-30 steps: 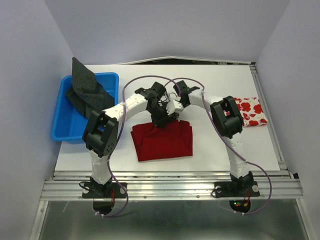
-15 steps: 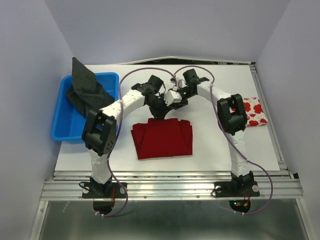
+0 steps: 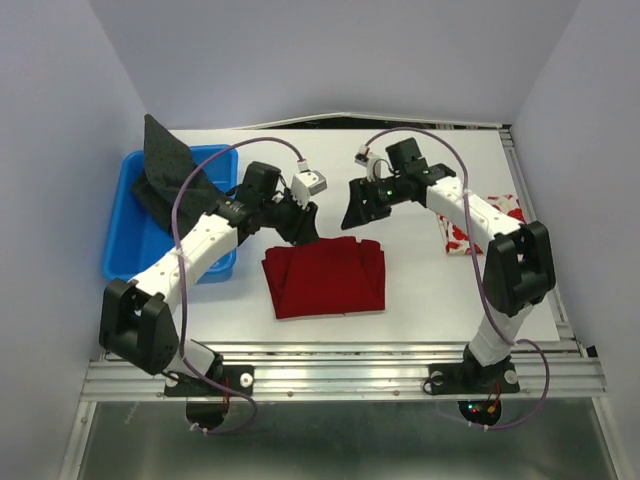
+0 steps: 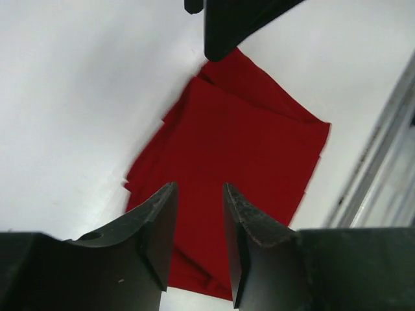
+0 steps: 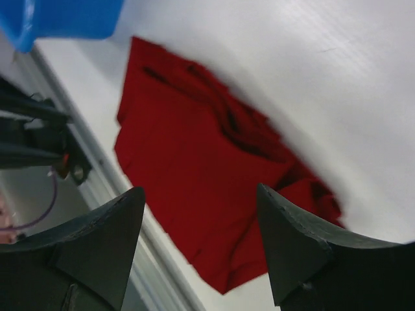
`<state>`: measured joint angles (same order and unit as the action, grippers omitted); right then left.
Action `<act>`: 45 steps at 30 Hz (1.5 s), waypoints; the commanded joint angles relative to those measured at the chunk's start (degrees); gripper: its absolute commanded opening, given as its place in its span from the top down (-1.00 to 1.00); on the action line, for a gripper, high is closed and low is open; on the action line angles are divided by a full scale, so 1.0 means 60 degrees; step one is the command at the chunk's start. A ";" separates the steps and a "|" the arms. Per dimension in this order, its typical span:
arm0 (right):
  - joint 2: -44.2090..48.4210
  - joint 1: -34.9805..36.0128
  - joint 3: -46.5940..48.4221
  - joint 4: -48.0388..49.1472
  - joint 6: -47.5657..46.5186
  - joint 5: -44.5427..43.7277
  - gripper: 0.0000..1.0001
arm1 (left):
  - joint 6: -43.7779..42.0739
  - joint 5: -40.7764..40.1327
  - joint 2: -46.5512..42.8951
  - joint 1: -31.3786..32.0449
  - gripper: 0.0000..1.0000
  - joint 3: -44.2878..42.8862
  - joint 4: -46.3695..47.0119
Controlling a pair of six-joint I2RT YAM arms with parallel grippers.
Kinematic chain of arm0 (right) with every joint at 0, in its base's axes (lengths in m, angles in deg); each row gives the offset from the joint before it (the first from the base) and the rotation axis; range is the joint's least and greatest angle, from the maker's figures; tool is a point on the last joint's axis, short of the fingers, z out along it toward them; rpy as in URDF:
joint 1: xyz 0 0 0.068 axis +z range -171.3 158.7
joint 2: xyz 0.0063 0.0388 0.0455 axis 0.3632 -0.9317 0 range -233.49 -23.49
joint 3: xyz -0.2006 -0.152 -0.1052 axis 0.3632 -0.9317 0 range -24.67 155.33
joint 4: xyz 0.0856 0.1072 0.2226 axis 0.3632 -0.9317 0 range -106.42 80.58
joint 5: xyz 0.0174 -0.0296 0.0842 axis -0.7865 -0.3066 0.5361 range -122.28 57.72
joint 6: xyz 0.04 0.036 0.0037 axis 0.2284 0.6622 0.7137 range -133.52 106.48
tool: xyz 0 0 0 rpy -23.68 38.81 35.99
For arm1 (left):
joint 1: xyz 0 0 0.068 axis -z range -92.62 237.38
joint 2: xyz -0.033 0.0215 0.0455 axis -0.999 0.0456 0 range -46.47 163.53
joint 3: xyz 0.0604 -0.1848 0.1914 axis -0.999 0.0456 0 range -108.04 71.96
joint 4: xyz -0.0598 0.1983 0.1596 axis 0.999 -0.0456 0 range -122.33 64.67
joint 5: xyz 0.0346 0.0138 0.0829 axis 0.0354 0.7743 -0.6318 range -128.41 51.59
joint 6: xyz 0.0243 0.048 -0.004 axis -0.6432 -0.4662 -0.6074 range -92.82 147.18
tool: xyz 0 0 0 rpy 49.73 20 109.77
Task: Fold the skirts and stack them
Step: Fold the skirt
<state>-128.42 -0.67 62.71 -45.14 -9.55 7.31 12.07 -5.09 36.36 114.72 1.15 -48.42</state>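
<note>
The left end effector hangs well above the far edge of the folded deep-red pleated cloth skirt. In its wrist view its two dark fingers stand apart with a narrow gap and nothing between them, the red skirt showing through the gap. The right end effector hovers a little further back and to the right, facing the left one. Its fingers are spread wide and empty, and they frame the same red skirt below. That skirt lies flat as a rough rectangle on the white counter, near the middle and toward the near edge, touched by neither end effector. The white cloth skirt with red flower print rests folded at the right side of the counter, partly hidden under the right forearm. At the left side sits a blue rectangular plastic bin, and the dark grey cloth skirt is heaped in it, one corner rising above the far rim. A corner of the bin also shows in the right wrist view.
</note>
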 commanded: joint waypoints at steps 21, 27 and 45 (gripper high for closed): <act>-0.3212 -0.0449 0.0699 -0.0546 -0.0032 -0.0316 -0.42 | 0.0602 -0.0455 0.4597 -0.0293 0.20 -0.1863 0.1066; -0.1253 -0.0449 0.0351 -0.0462 0.0729 0.0492 -0.48 | -0.0204 -0.1333 0.2576 -0.0118 -0.02 -0.1472 0.1519; 0.1578 -0.2192 -0.3514 0.0840 0.2487 -0.0681 -0.57 | -0.4087 -0.7121 0.1941 0.5932 -0.28 0.0610 0.2867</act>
<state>-121.10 -14.31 44.46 -44.05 2.18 3.62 -8.61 -41.81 46.52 148.94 4.89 -34.15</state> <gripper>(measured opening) 0.776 0.637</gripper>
